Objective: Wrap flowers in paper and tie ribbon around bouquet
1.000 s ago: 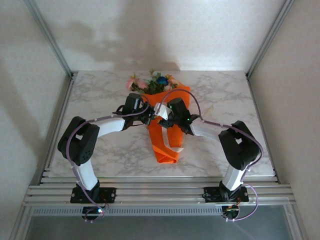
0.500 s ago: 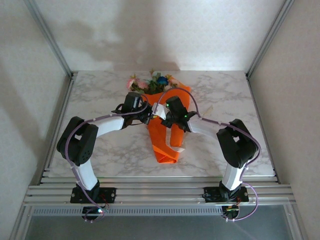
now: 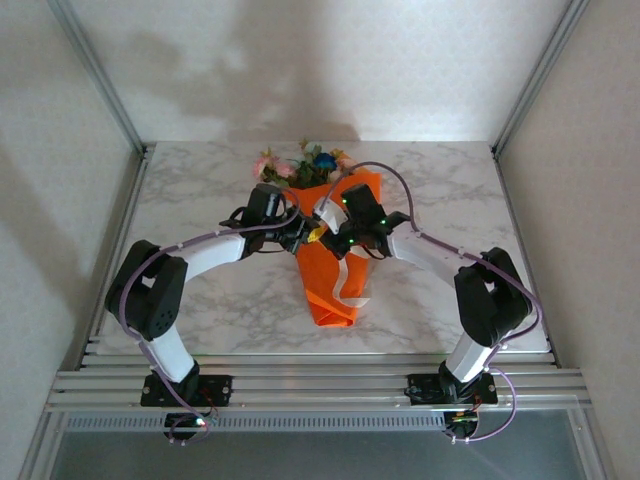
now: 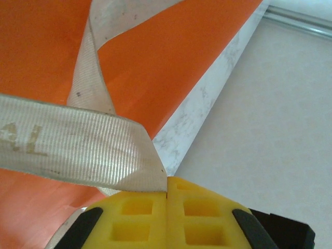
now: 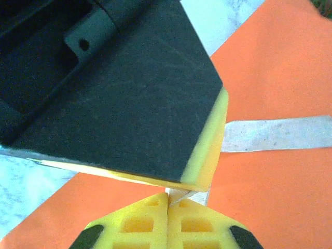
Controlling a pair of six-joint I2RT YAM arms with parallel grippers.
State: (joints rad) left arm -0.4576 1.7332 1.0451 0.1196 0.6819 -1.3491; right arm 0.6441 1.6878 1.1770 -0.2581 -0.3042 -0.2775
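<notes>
The bouquet lies in mid-table, an orange paper cone with its tail toward me. Its pink and blue flowers stick out at the far end. The cream ribbon crosses the cone's waist, and one end trails down the paper. My left gripper is shut on a stretch of ribbon, its yellow pads pressed together. My right gripper sits right against it, shut on the ribbon's tip. The left finger covers much of the right wrist view, and more ribbon lies across the orange paper.
A marble tabletop spreads to both sides of the bouquet. Metal frame posts and white walls enclose the table. Purple cables arch over both arms. The table's near edge meets an aluminium rail.
The right arm's elbow has swung outward to the right and its wrist has turned. The left elbow has shifted slightly left. Both grippers stay together at the cone's waist and the trailing ribbon end has shifted.
</notes>
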